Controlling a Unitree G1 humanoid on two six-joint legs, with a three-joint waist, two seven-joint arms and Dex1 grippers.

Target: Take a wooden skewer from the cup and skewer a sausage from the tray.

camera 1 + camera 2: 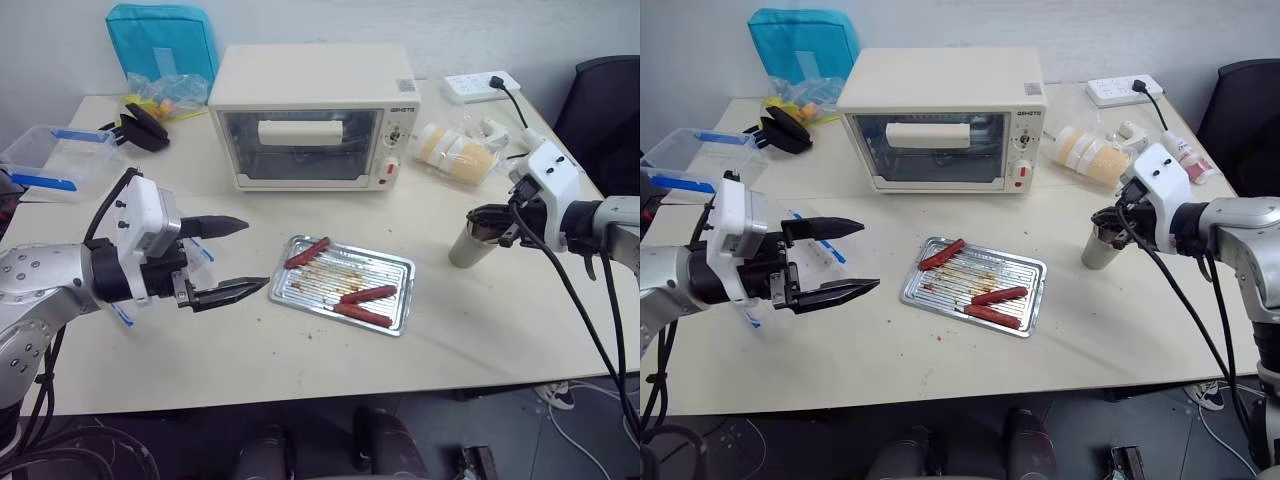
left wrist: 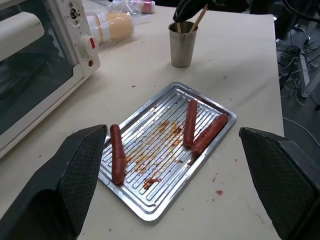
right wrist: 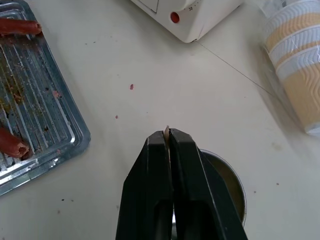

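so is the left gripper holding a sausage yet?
No. The left gripper is open and empty beside the tray; all three sausages lie in it.

Cream toaster oven (image 1: 311, 117) behind, sleeve of paper cups (image 1: 455, 150) beside it, power strip (image 1: 481, 86), teal bag (image 1: 162, 38)

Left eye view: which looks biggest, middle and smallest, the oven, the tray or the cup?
1. Oven, biggest.
2. Tray, middle.
3. Cup, smallest.
The oven stands farther back and looks biggest anyway.
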